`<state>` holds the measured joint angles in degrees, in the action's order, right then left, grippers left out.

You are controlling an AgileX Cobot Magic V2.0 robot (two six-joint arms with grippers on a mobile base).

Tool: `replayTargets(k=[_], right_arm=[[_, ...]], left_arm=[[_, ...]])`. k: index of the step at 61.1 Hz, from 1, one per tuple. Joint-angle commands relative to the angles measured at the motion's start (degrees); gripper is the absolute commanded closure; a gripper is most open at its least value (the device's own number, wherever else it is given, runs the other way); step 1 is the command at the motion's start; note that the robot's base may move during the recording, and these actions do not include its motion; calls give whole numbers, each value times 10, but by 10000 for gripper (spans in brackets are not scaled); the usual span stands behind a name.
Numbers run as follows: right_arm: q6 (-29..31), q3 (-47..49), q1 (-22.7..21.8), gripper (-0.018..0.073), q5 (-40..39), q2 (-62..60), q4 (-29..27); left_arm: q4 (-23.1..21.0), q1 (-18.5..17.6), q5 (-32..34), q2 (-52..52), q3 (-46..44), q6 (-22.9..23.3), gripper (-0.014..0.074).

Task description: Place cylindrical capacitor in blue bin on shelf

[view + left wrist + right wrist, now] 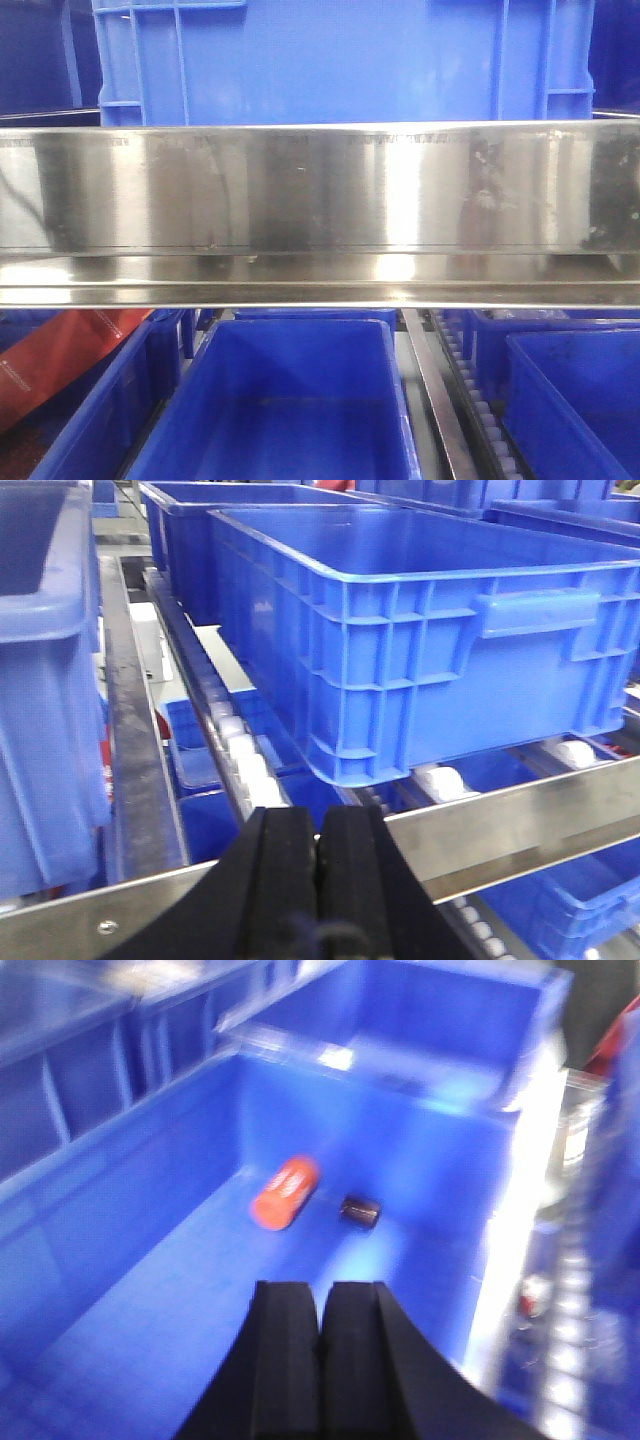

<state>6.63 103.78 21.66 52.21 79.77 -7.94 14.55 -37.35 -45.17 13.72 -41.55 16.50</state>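
Right wrist view: the cylindrical capacitor (361,1212) lies on its side on the floor of a blue bin (130,1260), just beside an orange-red cylinder (285,1192), apart from it by a thin gap. Both sit toward the far wall of that bin. The view is blurred, so we can't read the cap's rim or say which end faces us.

Right gripper (321,1325): jaws pressed together, nothing between them, hanging above the bin floor short of the capacitor. Left gripper (319,855): jaws also closed and empty, at the shelf (520,825) front rail, below a large blue crate (430,640) on rollers.

Handling, our read: small, rigid, light, with a smooth sleeve, so likely slippery. Lying down, it will probably roll if nudged. We'd open the jaws, come down from above and pinch across the barrel at mid-length. The side facing the orange-red cylinder is tight for a finger, so end-to-end may be cleaner.

Front view shows shelf rail, bins and a red bag or sheet at lower left; no capacitor visible there.
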Motion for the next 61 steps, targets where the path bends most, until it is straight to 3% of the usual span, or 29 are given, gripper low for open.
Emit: replayTargets(k=[1, 34, 49, 61], right_arm=[[3, -57, -15, 720, -29, -46, 4], [3, -574, -27, 721, -300, -386, 14], [3, -723, -27, 721, -365, -527, 14], [3, -783, -27, 721, -407, -597, 14]], left_arm=[[12, 1, 8, -3, 2, 5, 708], [27, 1, 8, -3, 2, 5, 708], [27, 1, 10, -3, 5, 5, 708], [27, 1, 11, -3, 8, 5, 708]])
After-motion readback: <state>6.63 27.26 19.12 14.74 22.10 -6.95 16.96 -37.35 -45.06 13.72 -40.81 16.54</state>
